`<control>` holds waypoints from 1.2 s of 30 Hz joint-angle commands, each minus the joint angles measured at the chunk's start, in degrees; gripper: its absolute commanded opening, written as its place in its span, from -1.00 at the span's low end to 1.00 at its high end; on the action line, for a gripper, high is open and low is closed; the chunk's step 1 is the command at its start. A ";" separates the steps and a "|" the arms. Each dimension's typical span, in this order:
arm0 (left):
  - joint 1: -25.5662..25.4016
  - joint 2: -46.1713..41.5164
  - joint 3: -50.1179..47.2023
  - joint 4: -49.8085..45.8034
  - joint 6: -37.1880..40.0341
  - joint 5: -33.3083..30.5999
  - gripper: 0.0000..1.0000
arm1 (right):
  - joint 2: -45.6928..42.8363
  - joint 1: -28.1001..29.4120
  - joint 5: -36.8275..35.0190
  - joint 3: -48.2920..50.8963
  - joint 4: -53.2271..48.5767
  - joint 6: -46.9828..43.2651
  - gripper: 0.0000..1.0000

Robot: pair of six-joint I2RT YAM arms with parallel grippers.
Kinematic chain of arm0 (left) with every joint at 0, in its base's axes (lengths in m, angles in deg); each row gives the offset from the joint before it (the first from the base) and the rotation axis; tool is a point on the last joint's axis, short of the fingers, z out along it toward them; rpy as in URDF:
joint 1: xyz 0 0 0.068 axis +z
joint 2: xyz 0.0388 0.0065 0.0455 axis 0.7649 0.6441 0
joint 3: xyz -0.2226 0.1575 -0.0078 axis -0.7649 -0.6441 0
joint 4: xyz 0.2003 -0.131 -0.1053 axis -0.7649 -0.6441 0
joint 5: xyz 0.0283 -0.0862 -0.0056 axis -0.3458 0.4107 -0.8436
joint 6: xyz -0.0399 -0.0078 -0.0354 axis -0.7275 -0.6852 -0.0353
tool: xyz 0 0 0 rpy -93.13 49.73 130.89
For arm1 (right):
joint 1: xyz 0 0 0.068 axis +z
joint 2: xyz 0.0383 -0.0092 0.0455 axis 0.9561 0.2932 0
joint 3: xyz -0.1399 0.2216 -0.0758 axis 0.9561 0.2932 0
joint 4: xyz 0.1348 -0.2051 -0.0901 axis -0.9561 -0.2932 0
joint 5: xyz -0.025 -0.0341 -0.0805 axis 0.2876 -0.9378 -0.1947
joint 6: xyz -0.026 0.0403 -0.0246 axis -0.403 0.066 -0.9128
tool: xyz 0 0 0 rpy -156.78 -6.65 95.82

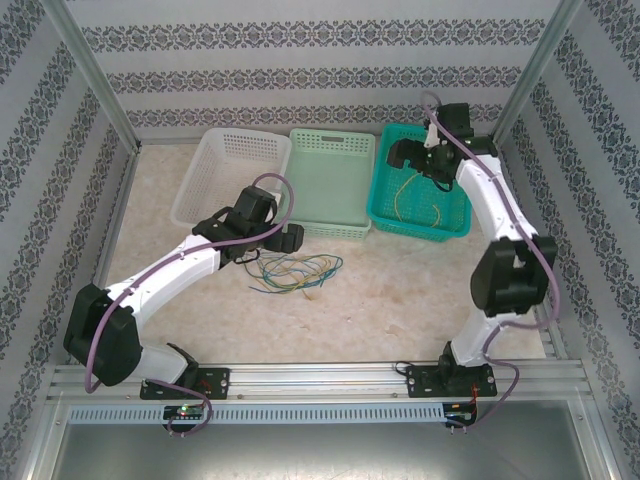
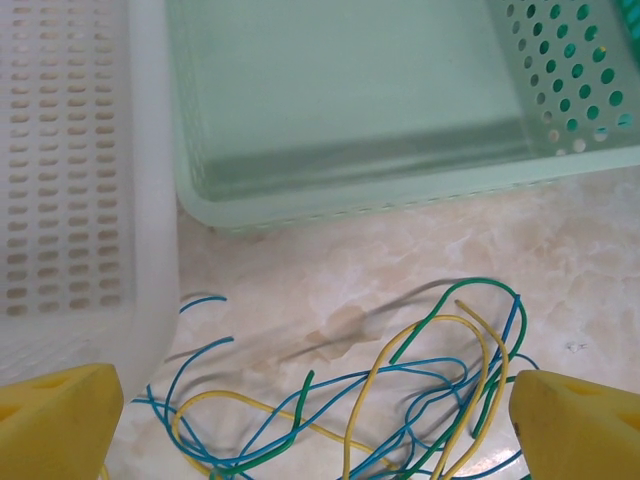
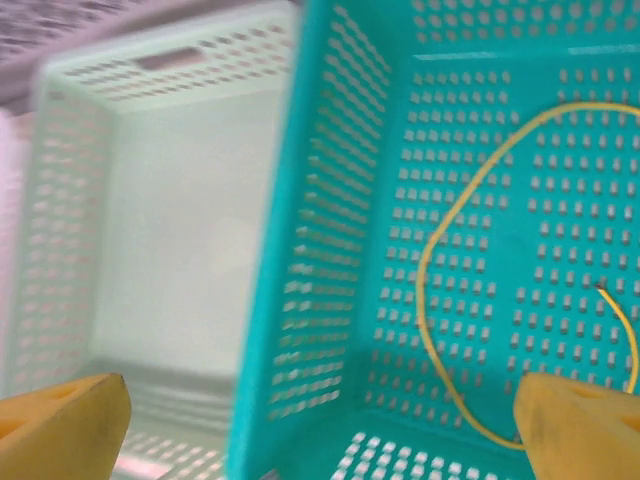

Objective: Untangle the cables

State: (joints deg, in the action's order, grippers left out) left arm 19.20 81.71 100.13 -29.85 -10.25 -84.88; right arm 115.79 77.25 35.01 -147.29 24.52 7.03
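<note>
My right gripper [image 3: 320, 435], fingers spread, hangs over the teal basket [image 3: 300, 300], yellow cable [image 3: 424, 270] beneath; my left gripper [image 2: 320, 425], equally wide, straddles the tangled cables [image 2: 400, 400] just below. Best pinch one free end, lift slowly.

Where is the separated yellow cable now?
The yellow cable lies inside the teal basket, rightmost of three in the top view, beneath the right end effector.

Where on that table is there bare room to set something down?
The widest bare tabletop lies between the cable tangle, the right arm and the near rail. The pale green basket and white basket look empty too. Crowded: the tangle by the left end effector, and the teal basket, holding a yellow cable below the right end effector.
</note>
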 commanded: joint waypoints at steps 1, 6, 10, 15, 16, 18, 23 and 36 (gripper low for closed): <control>0.84 -1.80 -0.50 -3.64 -0.48 -1.09 0.99 | -4.97 2.27 -1.83 3.51 -4.42 -0.83 0.96; 0.91 -1.14 -2.03 -6.64 0.30 -2.30 0.99 | -13.20 8.29 2.34 13.51 -4.42 4.75 0.91; 1.04 0.17 -3.63 -4.50 -0.98 0.72 0.99 | -15.94 16.35 5.89 22.77 0.69 12.60 0.85; 1.31 2.84 -3.29 -5.25 -1.88 2.17 0.99 | -9.74 26.90 8.10 28.65 8.02 21.68 0.75; 1.32 3.00 -3.50 -5.21 -1.84 2.53 0.99 | -8.72 27.97 7.76 28.85 8.90 22.68 0.74; 1.32 3.10 -4.63 -4.50 -1.88 3.76 0.99 | -6.70 29.62 8.06 29.34 11.43 25.46 0.70; 1.31 3.78 -7.81 -2.09 -2.67 5.30 0.99 | -0.37 33.30 7.10 28.47 12.34 27.65 0.64; 1.30 10.00 -8.70 3.66 -2.93 11.83 1.00 | 6.98 38.19 -4.29 29.52 16.53 31.27 -0.85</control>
State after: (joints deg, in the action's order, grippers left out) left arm 20.01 90.45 91.13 -29.48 -12.11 -75.92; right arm 124.29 114.80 37.28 -118.33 39.99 37.24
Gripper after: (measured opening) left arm 0.998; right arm 0.162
